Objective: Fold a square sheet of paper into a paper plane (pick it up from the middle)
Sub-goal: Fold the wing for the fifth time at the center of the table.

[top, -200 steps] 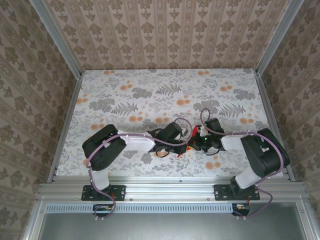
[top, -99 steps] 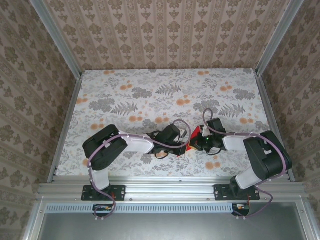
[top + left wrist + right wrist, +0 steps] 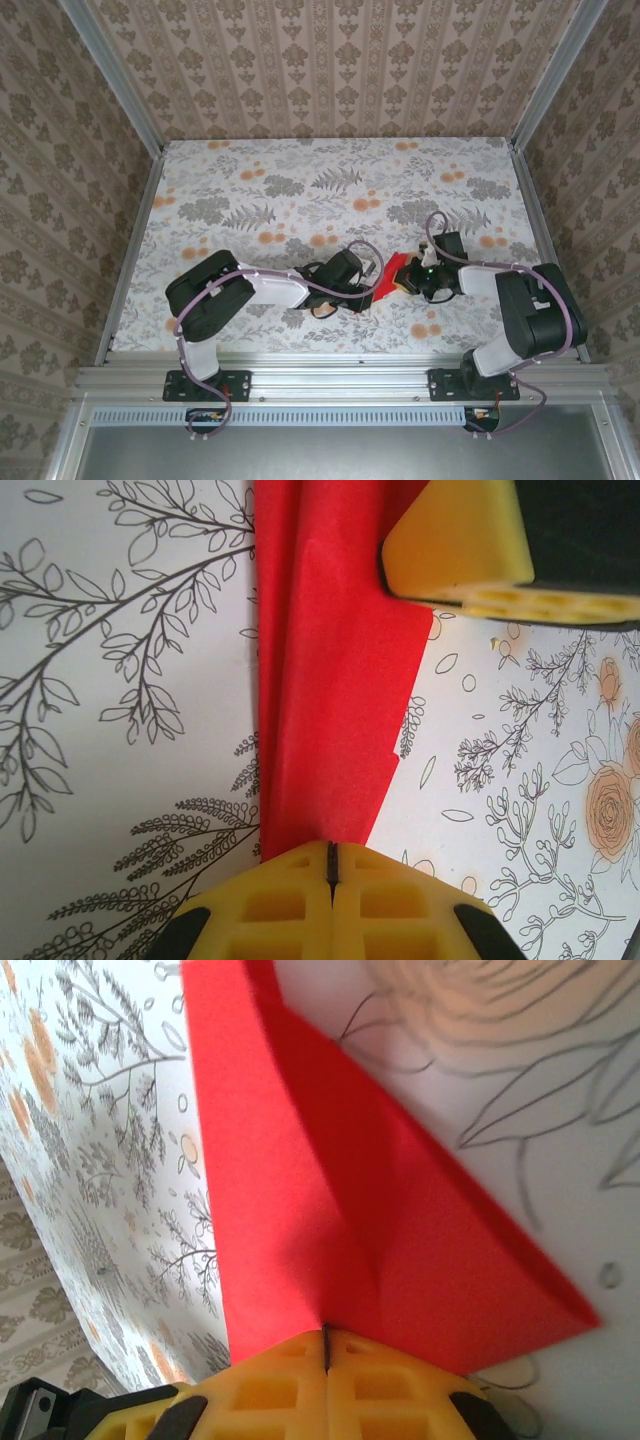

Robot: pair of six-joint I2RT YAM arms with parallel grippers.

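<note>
I've got L pincer [image 3: 329, 865] + R pincer [image 3: 325, 1338] both pinching the red sheet [image 3: 325, 680], opp ends, long axis between them.

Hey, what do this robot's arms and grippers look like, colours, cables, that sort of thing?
Both arms, left arm and right arm, have white links and bulky black joint housings, each trailed by a looping lilac cable. A green light glows at the right wrist. The left gripper and right gripper have yellow fingers with gridded recesses.

Top edge cuts off the paper plane [image 3: 330, 680] — its near end hidden inside the left gripper [image 3: 330, 852]
</note>
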